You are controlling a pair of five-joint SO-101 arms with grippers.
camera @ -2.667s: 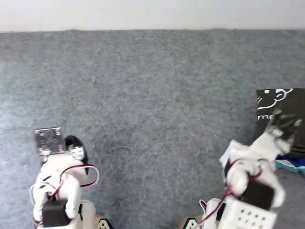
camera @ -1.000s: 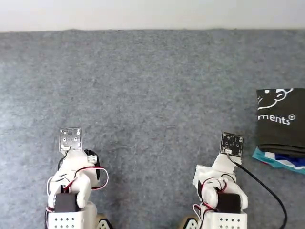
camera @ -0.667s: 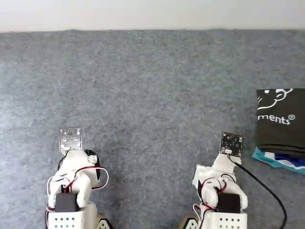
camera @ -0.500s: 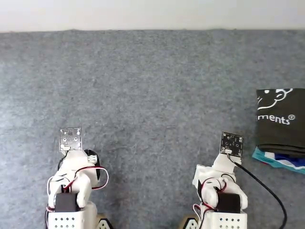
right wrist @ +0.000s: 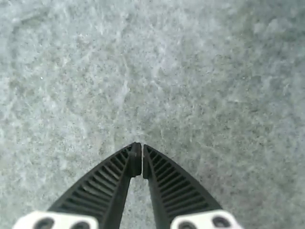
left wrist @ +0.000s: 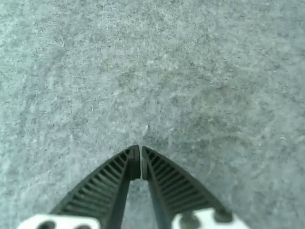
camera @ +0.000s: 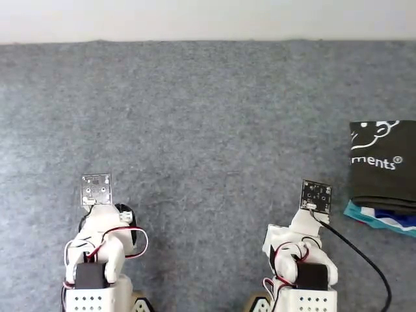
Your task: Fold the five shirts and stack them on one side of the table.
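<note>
Done: shirts folded and piled into one stack (camera: pixel 383 170), off to the outer side of the right claw (right wrist: pixel 142 147) and a little ahead of it, at the edge of the surface (camera: pixel 208 117).
Top of stack: black shirt (camera: pixel 383 156) with white print, lying flat and square, edges fairly even.
Under it: a thin dark layer, then a teal shirt (camera: pixel 377 218) poking out on the side nearest the right arm (camera: pixel 300 250); deeper layers hidden.
Count: cannot tell whether all five are in the pile, with only the top and a few edges on show.
Left claw (left wrist: pixel 141 151): closed, ribbed tips meeting, gripping nothing, pointed down at grey felt.
Right claw: closed the same way, gripping nothing, apart from the stack.
Arms: left arm (camera: pixel 97 244) and right arm both tucked back at the near edge, well apart from each other.
Left to do: judged little or nothing, going by the neat pile and both claws parked off it; at most a check of the count.
Surface: grey, fuzzy, felt-like mat, flat and even, stretching ahead of both claws to the far edge.
Room: plain white wall (camera: pixel 208 19) beyond that far edge, well ahead of both claws.
</note>
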